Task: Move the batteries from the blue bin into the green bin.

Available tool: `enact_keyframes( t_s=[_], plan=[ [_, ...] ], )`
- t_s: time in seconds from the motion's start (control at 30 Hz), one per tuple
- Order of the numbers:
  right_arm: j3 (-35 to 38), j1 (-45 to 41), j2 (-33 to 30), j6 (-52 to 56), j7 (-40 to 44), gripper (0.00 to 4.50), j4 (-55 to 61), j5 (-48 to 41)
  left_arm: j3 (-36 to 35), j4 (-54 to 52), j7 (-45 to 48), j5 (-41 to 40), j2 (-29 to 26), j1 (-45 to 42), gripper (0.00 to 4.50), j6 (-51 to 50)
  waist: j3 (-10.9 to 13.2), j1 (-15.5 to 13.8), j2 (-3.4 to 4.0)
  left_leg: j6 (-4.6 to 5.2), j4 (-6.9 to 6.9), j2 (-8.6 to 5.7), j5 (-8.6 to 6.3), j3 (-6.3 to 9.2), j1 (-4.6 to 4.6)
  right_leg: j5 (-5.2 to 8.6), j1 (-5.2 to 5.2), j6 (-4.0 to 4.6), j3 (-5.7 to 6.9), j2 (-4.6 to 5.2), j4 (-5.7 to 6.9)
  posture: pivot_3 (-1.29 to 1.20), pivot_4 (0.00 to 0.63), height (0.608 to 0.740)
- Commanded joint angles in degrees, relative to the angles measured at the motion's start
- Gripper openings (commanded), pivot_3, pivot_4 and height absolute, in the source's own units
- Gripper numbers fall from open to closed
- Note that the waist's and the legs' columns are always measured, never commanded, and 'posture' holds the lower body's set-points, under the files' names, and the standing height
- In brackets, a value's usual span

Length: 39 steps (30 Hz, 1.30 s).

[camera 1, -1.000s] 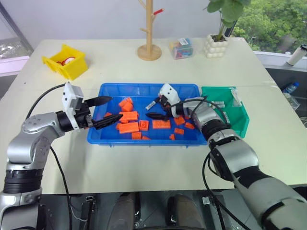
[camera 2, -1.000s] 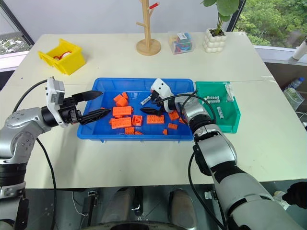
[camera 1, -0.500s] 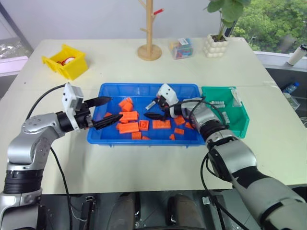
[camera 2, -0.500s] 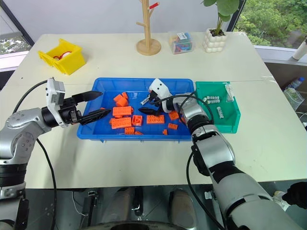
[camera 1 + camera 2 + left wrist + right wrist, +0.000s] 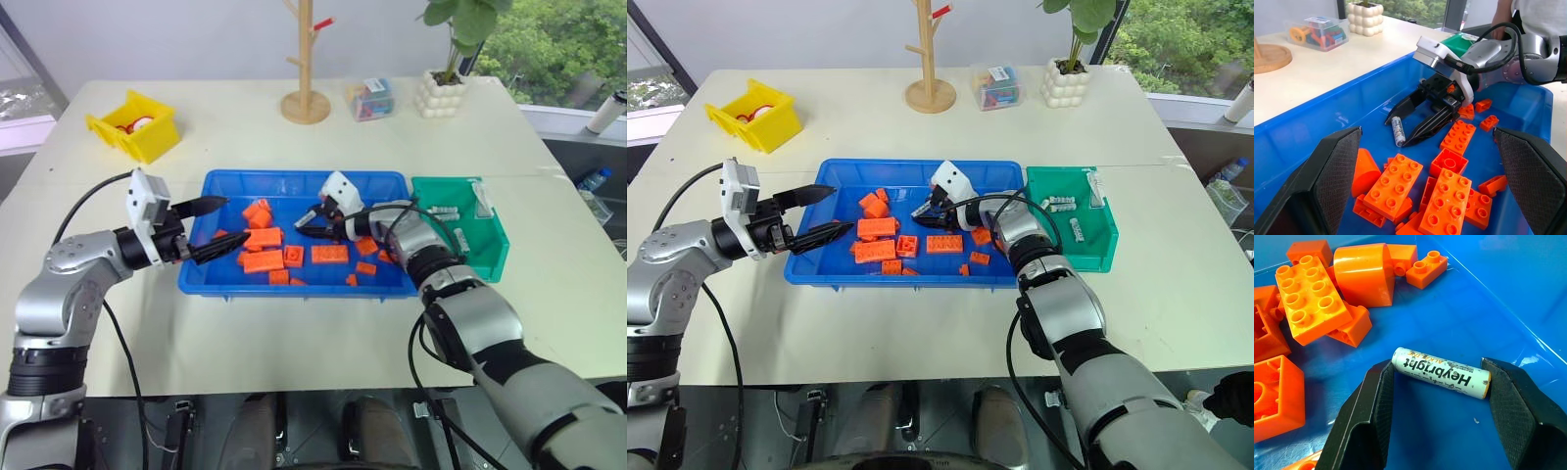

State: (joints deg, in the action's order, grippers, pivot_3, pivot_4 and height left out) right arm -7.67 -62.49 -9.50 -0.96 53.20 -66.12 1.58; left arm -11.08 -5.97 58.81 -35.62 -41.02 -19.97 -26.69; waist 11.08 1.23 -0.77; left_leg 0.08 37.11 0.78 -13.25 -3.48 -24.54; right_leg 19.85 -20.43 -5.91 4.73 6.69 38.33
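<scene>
Near the middle of the right wrist frame, a battery [image 5: 1441, 372] lies on the floor of the blue bin [image 5: 230, 183], end to end between the two fingers of the right hand [image 5: 1403, 125], which touch its ends without lifting it (closing lengthwise looks a slippery hold). Orange bricks [image 5: 263, 260] crowd beside it. So the pick is under way; next comes a firm squeeze, a lift, and a carry rightward to the green bin [image 5: 495, 257]. At frame left the left hand [image 5: 217, 227] hovers, fingers apart.
</scene>
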Motion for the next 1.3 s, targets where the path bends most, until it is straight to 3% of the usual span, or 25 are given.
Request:
enact_keyframes(
  t_s=[0.03, 0.27, 0.57, 0.93, 1.17, 1.3],
  plan=[
    [1.3, -2.1, -0.4, 0.3, 0.5, 2.19, 0.9, -0.5, -1.6, -1.8, 0.0, -0.7, -0.2, -0.1, 4.5, 1.0, 0.0, 0.0, 0.0, 0.0, 0.0, 0.0, 0.0, 0.0, 0.0, 0.0, 0.0, 0.0, 0.0, 0.0, 0.0, 0.0, 0.15, 0.739],
    [3.6, -3.8, -5.4, 2.2, 3.7, 2.19, 7.4, -2.7, -0.9, -0.5, 1.2, -1.0, 0.0, -1.5, 4.5, 1.0, 0.0, -0.2, 0.02, 0.0, 0.0, 0.0, 0.0, 0.0, -0.01, 0.0, -0.01, 0.0, 0.0, 0.01, 0.0, 0.0, 0.15, 0.739],
    [7.6, 0.0, -18.8, 14.0, 8.2, 2.19, 28.8, -7.1, 2.5, 5.3, 5.3, 0.2, 2.3, -8.3, 4.5, 1.9, 0.0, -0.3, 0.02, 0.01, -0.01, -0.01, 0.0, -0.02, -0.02, 0.0, -0.01, 0.0, 0.01, 0.02, -0.02, 0.0, 0.15, 0.739],
    [15.8, 17.8, -37.6, 25.6, 7.1, 2.19, 47.0, -11.1, 6.9, 13.6, 10.3, 3.1, 5.7, -15.2, 4.5, 4.9, 0.0, -0.5, 0.01, 0.03, -0.02, -0.03, -0.01, -0.08, -0.02, 0.0, 0.01, 0.0, 0.02, 0.03, -0.08, 0.0, 0.15, 0.739],
    [19.2, 26.6, -40.4, 31.1, 5.0, 2.19, 54.6, -14.4, 7.2, 16.7, 11.3, 4.4, 6.5, -16.7, 4.5, 6.4, 0.0, -0.5, 0.02, 0.03, -0.01, 0.03, -0.01, -0.16, 0.01, 0.0, 0.01, 0.0, 0.01, 0.02, -0.1, 0.0, 0.15, 0.739],
    [19.2, 28.8, -40.1, 32.5, 4.8, 4.06, 56.2, -15.9, 6.9, 17.1, 11.1, 4.7, 6.6, -16.7, 4.5, 6.7, 0.0, -0.7, 0.02, 0.03, 0.02, 0.02, -0.01, -0.15, 0.0, 0.0, 0.02, -0.01, 0.01, 0.04, -0.1, 0.0, 0.15, 0.739]
  ],
)
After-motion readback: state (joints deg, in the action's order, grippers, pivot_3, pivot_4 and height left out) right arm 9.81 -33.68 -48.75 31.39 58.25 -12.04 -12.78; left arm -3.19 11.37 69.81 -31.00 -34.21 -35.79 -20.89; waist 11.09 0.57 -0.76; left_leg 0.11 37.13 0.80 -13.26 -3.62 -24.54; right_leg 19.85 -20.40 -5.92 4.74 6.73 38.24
